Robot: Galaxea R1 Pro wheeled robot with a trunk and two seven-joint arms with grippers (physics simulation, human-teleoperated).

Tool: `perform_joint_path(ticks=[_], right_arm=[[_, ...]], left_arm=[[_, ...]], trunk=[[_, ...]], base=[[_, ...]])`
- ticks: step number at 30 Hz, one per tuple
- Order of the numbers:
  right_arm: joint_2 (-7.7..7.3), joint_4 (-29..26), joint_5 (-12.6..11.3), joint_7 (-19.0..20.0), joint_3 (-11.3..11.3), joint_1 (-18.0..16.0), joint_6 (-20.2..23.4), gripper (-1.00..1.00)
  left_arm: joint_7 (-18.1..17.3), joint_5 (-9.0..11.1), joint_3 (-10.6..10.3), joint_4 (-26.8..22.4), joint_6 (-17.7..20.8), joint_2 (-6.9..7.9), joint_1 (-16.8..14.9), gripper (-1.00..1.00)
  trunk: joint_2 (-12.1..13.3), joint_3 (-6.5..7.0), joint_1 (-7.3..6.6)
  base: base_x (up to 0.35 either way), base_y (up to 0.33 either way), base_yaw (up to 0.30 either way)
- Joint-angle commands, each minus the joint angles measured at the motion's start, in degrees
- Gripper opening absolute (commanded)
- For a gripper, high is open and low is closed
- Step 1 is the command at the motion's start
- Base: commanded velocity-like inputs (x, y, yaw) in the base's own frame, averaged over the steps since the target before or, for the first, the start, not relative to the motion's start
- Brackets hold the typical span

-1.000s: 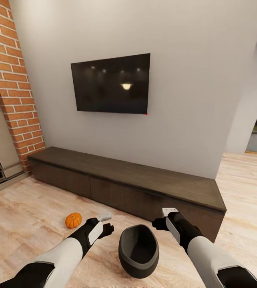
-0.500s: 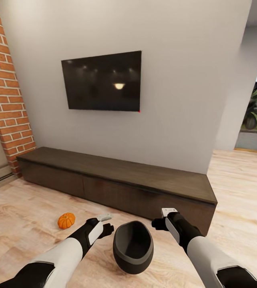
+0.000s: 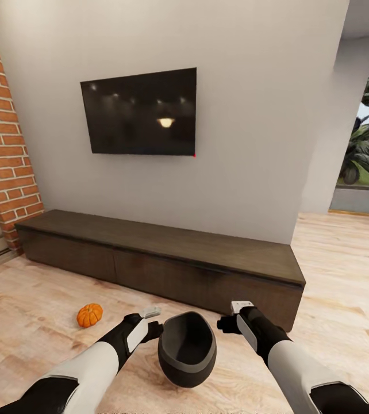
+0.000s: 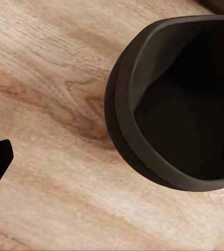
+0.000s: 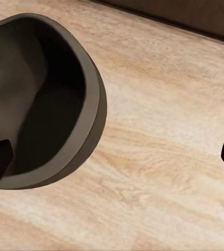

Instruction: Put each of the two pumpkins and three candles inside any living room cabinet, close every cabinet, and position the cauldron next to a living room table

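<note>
A dark grey cauldron [image 3: 187, 348] sits on the wooden floor between my two arms, its empty inside facing the head camera; it also shows as the cauldron [image 4: 180, 104] and the cauldron [image 5: 38, 99] in the wrist views. My left gripper [image 3: 153, 322] hangs open just left of its rim, and my right gripper [image 3: 233, 315] hangs open to the right, neither touching it. A small orange pumpkin [image 3: 89, 315] lies on the floor to the left. Behind stands the long dark-brown cabinet [image 3: 161, 259] with its fronts shut. No candle or table is in view.
A black TV [image 3: 139, 112] hangs on the white wall above the cabinet. A red brick column [image 3: 3, 144] rises at the far left. At the right, a doorway [image 3: 368, 149] opens onto green plants, with bare wood floor [image 3: 345, 276] leading to it.
The whole picture has slid left, so the camera has turned right: the stone fireplace has mostly left the view and more of the doorway shows. Both arms keep their pose.
</note>
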Motion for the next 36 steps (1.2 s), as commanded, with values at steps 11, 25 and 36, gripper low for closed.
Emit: perform_joint_path(ticks=[11,25,36], right_arm=[[0.02,0.0,-0.4,1.9,0.6,0.1,-1.6,1.0],[0.1,0.6,-0.1,2.9,2.5,0.1,-2.9,1.0],[0.19,1.1,-0.1,2.9,3.1,0.1,-3.0,1.0]], left_arm=[[0.5,0.6,-0.2,0.0,0.2,0.0,0.0,1.0],[0.2,-0.9,-0.3,2.4,-6.7,0.21,0.0,1.0],[0.2,-2.5,-0.3,2.7,-7.5,0.2,0.0,1.0]], trunk=[[-3.3,-2.17,1.83],[-3.3,-2.61,1.88],[-3.3,-2.61,1.88]], base=[[0.0,0.0,0.0],[0.03,0.0,0.0],[0.264,0.0,0.0]])
